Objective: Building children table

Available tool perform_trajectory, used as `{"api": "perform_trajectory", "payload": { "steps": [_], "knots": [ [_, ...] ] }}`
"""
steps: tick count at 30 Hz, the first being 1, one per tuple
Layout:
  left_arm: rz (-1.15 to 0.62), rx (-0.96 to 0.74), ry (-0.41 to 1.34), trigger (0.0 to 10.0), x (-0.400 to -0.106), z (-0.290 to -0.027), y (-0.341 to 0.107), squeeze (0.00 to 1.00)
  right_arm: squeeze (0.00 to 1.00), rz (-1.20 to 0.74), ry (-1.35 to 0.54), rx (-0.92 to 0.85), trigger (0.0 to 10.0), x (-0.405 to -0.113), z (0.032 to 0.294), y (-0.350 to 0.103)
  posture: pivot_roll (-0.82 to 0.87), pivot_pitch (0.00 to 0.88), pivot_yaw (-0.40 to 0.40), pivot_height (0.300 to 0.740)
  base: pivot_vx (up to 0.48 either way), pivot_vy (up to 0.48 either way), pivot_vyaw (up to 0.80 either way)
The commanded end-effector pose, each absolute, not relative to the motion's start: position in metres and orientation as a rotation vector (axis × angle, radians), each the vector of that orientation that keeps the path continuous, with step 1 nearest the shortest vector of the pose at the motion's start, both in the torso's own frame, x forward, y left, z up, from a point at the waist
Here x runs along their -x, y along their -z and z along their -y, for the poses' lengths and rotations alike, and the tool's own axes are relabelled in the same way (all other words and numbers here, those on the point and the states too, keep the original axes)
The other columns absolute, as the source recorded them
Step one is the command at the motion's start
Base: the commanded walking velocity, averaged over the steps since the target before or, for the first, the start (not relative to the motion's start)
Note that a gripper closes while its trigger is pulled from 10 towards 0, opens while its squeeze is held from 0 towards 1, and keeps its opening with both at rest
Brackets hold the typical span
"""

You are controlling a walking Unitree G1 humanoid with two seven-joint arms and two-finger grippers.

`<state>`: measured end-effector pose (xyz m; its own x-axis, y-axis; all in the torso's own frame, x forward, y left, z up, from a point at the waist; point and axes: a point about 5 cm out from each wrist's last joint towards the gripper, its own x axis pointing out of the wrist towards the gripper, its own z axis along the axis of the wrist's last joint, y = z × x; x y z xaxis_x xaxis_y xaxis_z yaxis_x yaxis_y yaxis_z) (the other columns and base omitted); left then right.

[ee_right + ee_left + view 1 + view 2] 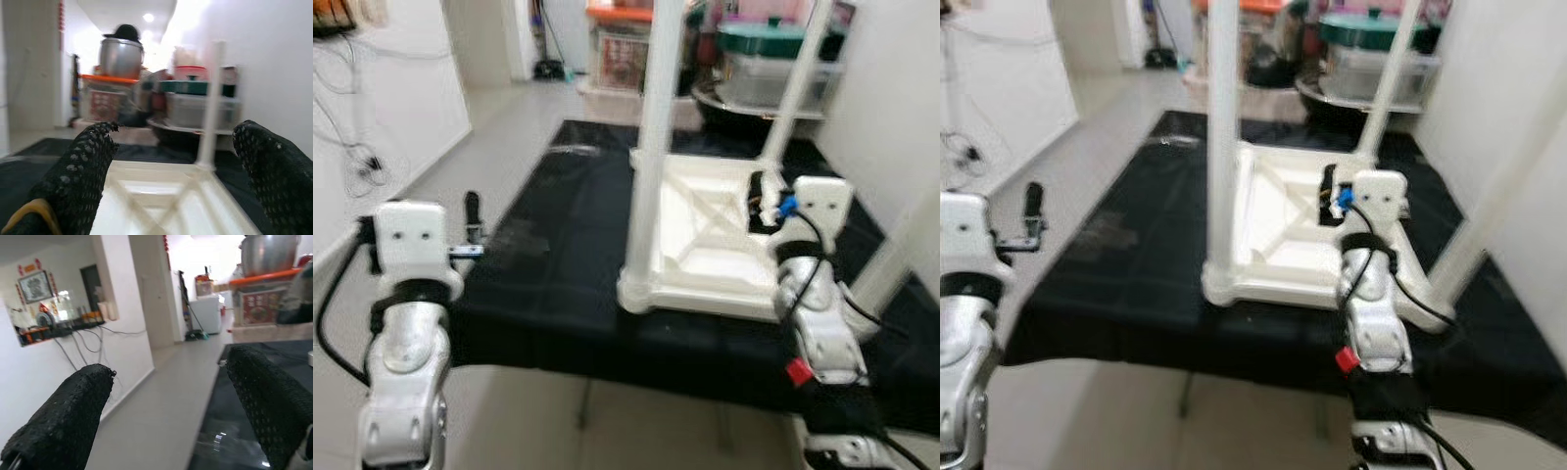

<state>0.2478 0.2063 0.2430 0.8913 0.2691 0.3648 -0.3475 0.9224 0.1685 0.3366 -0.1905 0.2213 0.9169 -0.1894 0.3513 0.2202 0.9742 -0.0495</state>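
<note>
The small white plastic children's table (pixel 710 245) lies upside down on the black-covered worktop (pixel 548 264), its square top face-down and its round white legs standing up. One leg (pixel 656 127) rises at the corner near 7 o'clock of the slab, another (pixel 793 88) at the far corner near 1 o'clock, and a third (pixel 1489 211) slants by the corner near 5 o'clock.

The right claw (pixel 181 161) hovers with its fingers spread wide and empty over the ribbed underside, toward the 3 o'clock edge. The left claw (pixel 171 406) is likewise parted and empty, held off the worktop's 9 o'clock side above the pale floor (pixel 499 147).

The chief risk, as I judge it, is a knock: the right arm sits between upright legs, so a sideways swing could tip a loosely seated leg or slide the light table across the cloth. Blur in the head views also suggests uncertain aim, so a closing grip might miss or pinch a rib instead.
</note>
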Motion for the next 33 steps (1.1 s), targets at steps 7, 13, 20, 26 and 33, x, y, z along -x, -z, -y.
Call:
{"api": "perform_trajectory", "payload": {
  "steps": [7,13,20,26,33],
  "knots": [
    [0.33,-0.214,-0.34,10.0,-0.248,-0.209,-0.242,0.0,0.0,0.342,0.205,0.09,10.0,-0.337,0.188,-0.219,0.13,0.01,-0.065,0.74,0.039,0.0,0.0],
    [0.304,-0.198,-0.307,10.0,-0.249,-0.204,-0.236,0.0,0.0,0.323,0.231,0.111,10.0,-0.337,0.191,-0.217,0.13,0.016,-0.066,0.74,0.0,0.0,0.0],
    [0.258,-0.179,-0.252,10.0,-0.248,-0.194,-0.226,0.0,0.0,0.263,0.287,0.122,10.0,-0.34,0.201,-0.208,0.12,0.023,-0.069,0.74,0.0,0.0,0.0],
    [0.256,-0.19,-0.229,10.0,-0.249,-0.189,-0.224,0.0,0.0,0.233,0.297,0.139,10.0,-0.342,0.214,-0.2,0.12,0.027,-0.068,0.74,0.0,0.0,0.0],
    [0.175,-0.202,-0.148,10.0,-0.246,-0.181,-0.204,0.0,0.0,0.156,-0.043,0.074,10.0,-0.345,0.24,-0.189,0.12,0.037,-0.065,0.74,0.0,0.0,0.0]
  ]
}}
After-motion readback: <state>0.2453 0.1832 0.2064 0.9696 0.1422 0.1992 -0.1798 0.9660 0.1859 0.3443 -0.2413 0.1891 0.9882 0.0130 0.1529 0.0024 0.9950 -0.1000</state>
